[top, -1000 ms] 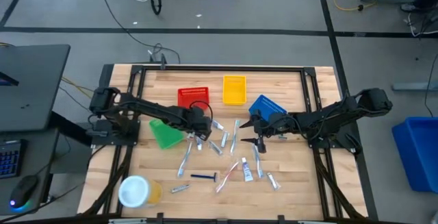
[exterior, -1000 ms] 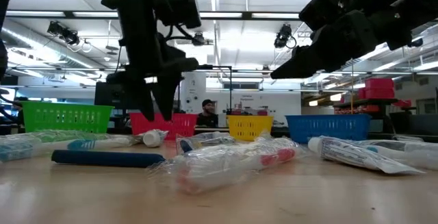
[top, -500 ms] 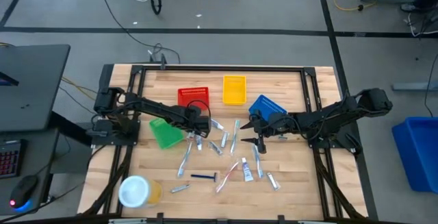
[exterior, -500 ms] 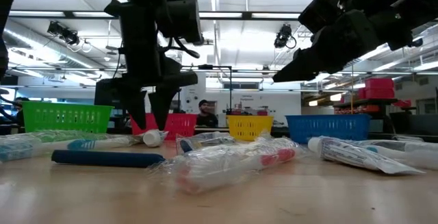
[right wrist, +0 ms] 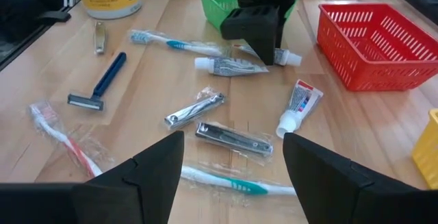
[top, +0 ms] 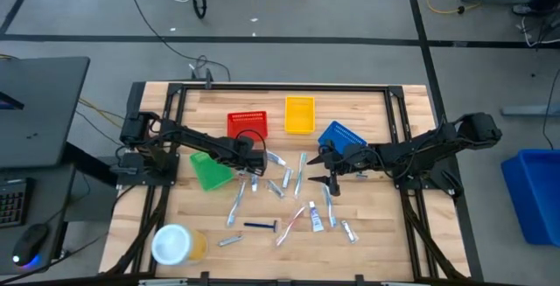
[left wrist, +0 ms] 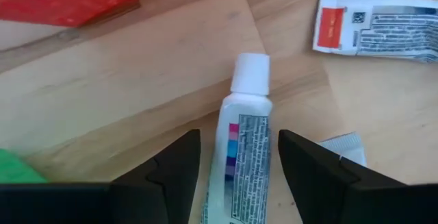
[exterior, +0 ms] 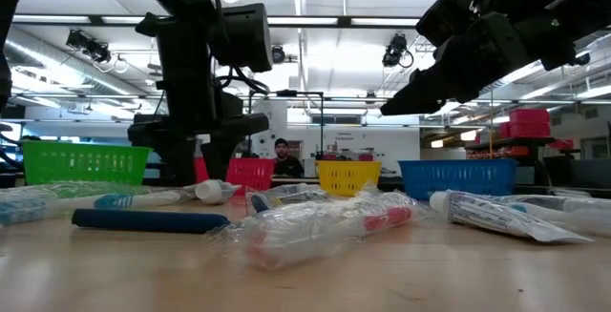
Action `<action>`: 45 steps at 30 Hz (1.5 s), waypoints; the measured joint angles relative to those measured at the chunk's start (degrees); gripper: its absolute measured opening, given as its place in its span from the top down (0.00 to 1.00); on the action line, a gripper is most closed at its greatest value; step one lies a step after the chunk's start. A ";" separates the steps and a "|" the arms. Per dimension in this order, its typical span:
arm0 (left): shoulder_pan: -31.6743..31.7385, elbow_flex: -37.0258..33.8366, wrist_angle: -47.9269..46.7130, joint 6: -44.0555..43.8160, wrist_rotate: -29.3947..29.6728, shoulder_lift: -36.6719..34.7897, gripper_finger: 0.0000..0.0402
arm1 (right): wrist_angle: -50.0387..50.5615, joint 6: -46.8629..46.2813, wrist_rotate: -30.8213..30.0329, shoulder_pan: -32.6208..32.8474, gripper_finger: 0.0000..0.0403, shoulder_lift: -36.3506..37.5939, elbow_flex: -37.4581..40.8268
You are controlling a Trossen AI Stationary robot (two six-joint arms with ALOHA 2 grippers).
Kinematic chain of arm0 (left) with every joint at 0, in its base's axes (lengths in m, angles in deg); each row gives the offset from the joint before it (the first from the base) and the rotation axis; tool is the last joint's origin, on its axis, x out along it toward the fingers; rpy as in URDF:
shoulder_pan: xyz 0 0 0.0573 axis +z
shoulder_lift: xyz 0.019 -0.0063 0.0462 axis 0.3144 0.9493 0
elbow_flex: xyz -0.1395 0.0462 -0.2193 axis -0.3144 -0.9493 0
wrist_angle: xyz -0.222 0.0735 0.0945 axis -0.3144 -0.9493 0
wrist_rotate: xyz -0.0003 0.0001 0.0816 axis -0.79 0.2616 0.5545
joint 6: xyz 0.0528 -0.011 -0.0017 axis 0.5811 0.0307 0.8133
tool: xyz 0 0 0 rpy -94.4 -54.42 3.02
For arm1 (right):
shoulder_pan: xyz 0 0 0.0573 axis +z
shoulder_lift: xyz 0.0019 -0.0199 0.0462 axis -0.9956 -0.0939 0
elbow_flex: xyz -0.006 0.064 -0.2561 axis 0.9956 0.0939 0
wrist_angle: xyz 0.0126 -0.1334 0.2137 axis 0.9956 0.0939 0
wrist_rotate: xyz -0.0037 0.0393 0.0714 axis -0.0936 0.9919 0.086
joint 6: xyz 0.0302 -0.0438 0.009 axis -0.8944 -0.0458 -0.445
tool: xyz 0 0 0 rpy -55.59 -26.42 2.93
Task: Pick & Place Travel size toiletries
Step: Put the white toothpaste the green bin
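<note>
My left gripper (top: 254,174) is open and low over the table beside the green basket (top: 210,170). Its fingers stand on either side of a small white tube with a white cap (left wrist: 243,148), which lies flat on the wood, and they do not touch it. The same tube shows in the right wrist view (right wrist: 233,64). My right gripper (top: 331,181) is open and empty, hovering above the scattered toiletries at the table's middle. Tubes, wrapped toothbrushes (right wrist: 226,179), nail clippers (right wrist: 195,110) and a blue razor (top: 260,226) lie loose on the table.
A red basket (top: 248,123), a yellow basket (top: 299,114) and a blue basket (top: 341,136) stand at the far middle. A white-lidded yellowish jar (top: 175,244) stands at the near left. Another tube with an orange patch (left wrist: 373,18) lies close to my left gripper.
My left gripper has come down toward the table and its fingers have stayed apart, so they now straddle the small white tube. The tube has stayed where it lay.
</note>
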 joint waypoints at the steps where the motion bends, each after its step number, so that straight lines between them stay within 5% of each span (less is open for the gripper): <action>1: 0.00 0.00 -0.02 0.69 0.00 0.00 0.51 | -0.02 0.00 0.00 0.00 0.35 0.00 0.00; 18: -0.02 0.01 -0.07 1.91 -0.09 -0.04 0.77 | -0.02 0.02 0.00 0.00 0.39 0.00 0.00; 33: 0.00 1.53 -2.41 3.01 -2.04 -0.33 0.79 | -0.02 0.02 -0.02 -0.02 0.36 0.00 0.00; 45: -0.83 12.74 -22.33 3.67 -0.47 -0.33 0.79 | -0.02 0.04 -0.02 -0.02 0.39 0.00 0.00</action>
